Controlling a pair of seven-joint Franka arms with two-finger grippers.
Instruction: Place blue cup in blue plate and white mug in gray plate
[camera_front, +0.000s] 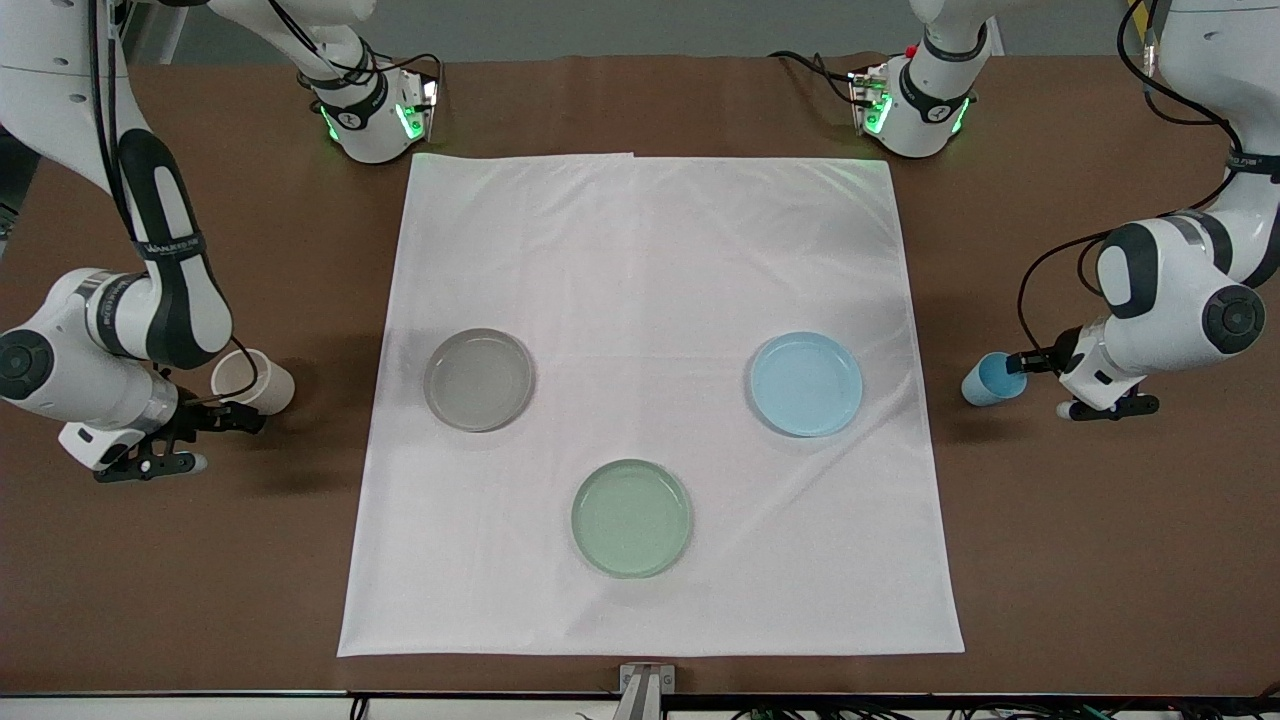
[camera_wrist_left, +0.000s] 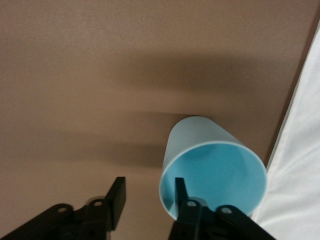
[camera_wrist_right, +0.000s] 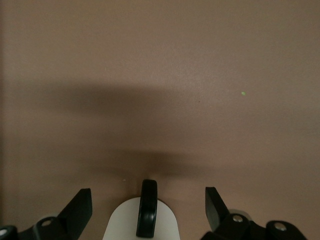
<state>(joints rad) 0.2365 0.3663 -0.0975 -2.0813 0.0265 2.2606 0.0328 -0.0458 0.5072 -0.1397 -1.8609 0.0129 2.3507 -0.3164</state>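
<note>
The blue cup (camera_front: 992, 380) (camera_wrist_left: 210, 165) stands on the brown table beside the cloth's edge, toward the left arm's end. My left gripper (camera_front: 1030, 362) (camera_wrist_left: 150, 195) is at its rim. One finger is inside the cup, the other is outside with a gap to the wall. The white mug (camera_front: 255, 381) (camera_wrist_right: 127, 222) sits toward the right arm's end, its black handle (camera_wrist_right: 147, 207) facing the wrist camera. My right gripper (camera_front: 215, 438) (camera_wrist_right: 147, 197) is open, with a finger on each side of the mug and apart from it. The blue plate (camera_front: 806, 384) and the gray plate (camera_front: 478, 380) lie bare on the cloth.
A white cloth (camera_front: 650, 250) covers the middle of the brown table (camera_front: 1100, 560). A pale green plate (camera_front: 631, 518) lies on it, nearer to the front camera than the other two plates. The arm bases stand along the table's robot side.
</note>
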